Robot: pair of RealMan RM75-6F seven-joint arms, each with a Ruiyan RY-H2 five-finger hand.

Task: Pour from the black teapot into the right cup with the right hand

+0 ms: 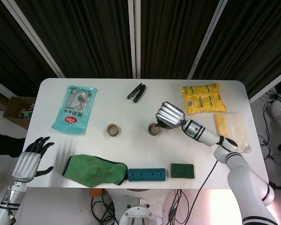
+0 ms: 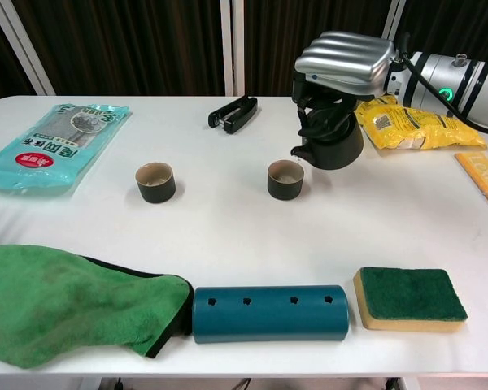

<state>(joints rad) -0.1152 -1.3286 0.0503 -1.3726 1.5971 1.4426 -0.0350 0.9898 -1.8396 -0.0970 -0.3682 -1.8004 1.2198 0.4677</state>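
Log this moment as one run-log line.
phase: pre-pour | right hand: holds black teapot, airborne | spout: beside right cup | left hand: idle

Lighting is bright and even, looks like it comes from overhead. The white table (image 2: 228, 219) is close to blown out, while the curtains (image 1: 84, 33) behind stay really dark. Shadows are soft and short; there's a faint one right under the right hand (image 2: 342, 61), whose silver back catches some glare. Both views are sharp, with no obvious blur.
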